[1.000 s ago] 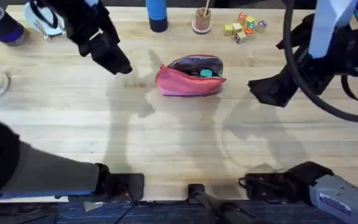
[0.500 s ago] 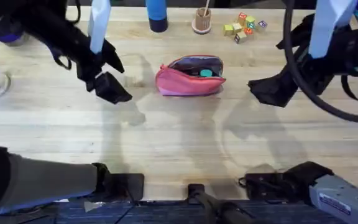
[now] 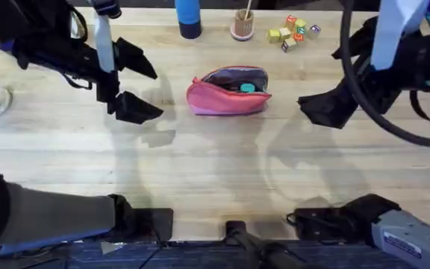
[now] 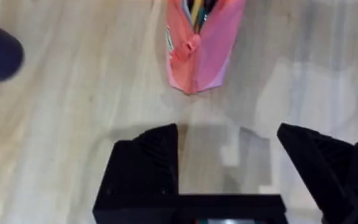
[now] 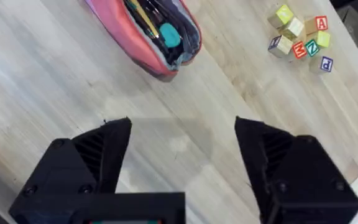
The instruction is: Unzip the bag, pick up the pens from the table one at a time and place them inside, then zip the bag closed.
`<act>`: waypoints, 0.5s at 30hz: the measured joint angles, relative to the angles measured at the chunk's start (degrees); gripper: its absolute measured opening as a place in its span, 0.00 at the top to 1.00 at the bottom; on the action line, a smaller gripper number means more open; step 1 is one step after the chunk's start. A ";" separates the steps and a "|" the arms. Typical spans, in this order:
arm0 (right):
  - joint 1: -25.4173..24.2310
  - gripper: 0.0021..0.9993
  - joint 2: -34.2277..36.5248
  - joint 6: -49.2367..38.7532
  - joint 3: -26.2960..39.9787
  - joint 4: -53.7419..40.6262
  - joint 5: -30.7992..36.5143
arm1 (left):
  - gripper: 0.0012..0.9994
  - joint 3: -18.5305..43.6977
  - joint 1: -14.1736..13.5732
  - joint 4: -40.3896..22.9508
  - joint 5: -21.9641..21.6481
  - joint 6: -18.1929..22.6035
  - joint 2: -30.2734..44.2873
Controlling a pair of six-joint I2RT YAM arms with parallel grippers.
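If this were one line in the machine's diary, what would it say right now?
soft pink fabric pouch: unzipped, pens inside | left gripper: jaws open, left of pouch | right gripper: jaws open, right of pouch | zip: not closed

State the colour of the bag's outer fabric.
Pink; the bag shows this best in the overhead view.

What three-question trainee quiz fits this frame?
1. True or false: the bag is zipped shut.
2. What lies beyond the right tool, past the bag? A) toy blocks B) scissors C) a plate
3. Are the left tool fingers open or shut?

Key: 1 false, it gapes open with items inside. 2 A, the blocks. 3 open, aimed at the bag's end.
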 joint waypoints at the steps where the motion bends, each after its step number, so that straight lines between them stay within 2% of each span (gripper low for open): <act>1: 0.00 0.00 -0.01 -0.01 0.00 0.00 0.00 | 0.00 0.00 0.00 0.40 0.62 1.03 0.00; 7: 0.14 0.00 -0.01 0.01 0.00 1.75 -1.50 | 0.00 -0.02 0.00 4.02 3.46 4.53 0.27; 15: 1.46 0.00 0.07 0.38 0.00 7.36 -10.25 | 0.00 -0.02 0.00 4.69 4.25 4.56 5.76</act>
